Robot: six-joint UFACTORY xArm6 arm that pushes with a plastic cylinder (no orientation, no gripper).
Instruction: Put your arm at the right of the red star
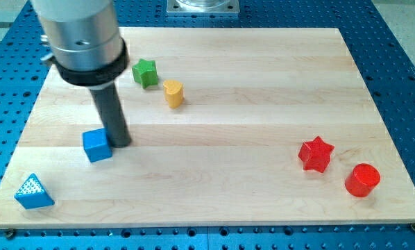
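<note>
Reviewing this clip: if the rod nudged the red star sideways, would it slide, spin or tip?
The red star sits low and flat on the wooden board, so it would probably slide, not tip. Its points might make it spin if struck off-centre. The red cylinder stands close and may get bumped. My tip is beside the blue cube.

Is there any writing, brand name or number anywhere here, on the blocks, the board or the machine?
None can be read.
The blue triangle block carries a pattern of white dots, not letters.
The red star, the other blocks, the wooden board and the metal arm housing show no markings.
</note>
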